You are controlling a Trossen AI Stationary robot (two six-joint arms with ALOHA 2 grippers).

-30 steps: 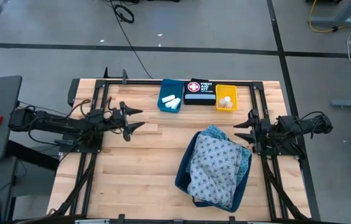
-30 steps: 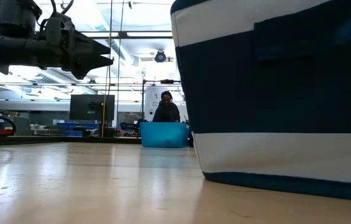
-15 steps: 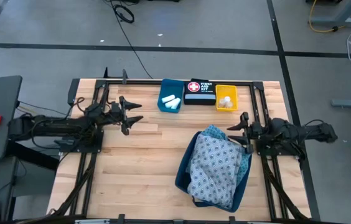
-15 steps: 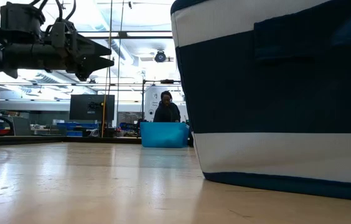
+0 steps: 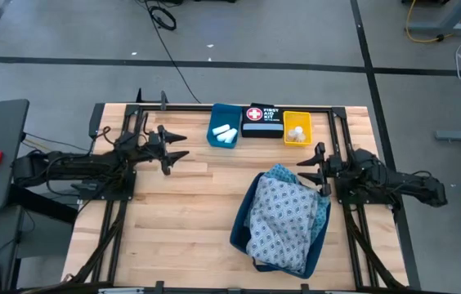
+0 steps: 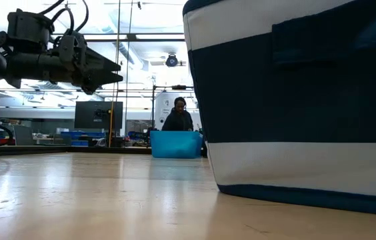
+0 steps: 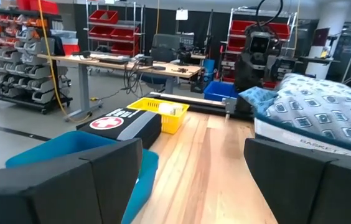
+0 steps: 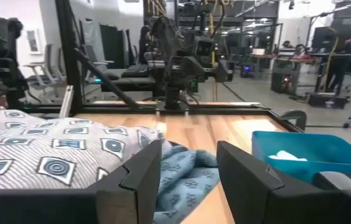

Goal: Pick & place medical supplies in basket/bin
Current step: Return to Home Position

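Left gripper is hovering empty, jaws apart. Ahead and off to one side, the blue bin is holding three white rolls. The basket is carrying two cloths, whitish-blue over teal, just beside the right gripper (the nearer arm), which is also hovering with jaws apart and empty. The yellow bin is holding vials, but I can't count them.

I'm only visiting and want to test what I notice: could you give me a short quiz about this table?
1. Where do the patterned cloths lie? A) in the navy basket B) on bare wood C) on the floor
2. True or false: each hand grips something.
3. What stands between the blue bin and the yellow bin?
Key: 1 A. 2 False: left hand and right hand are open, empty. 3 The first aid kit.
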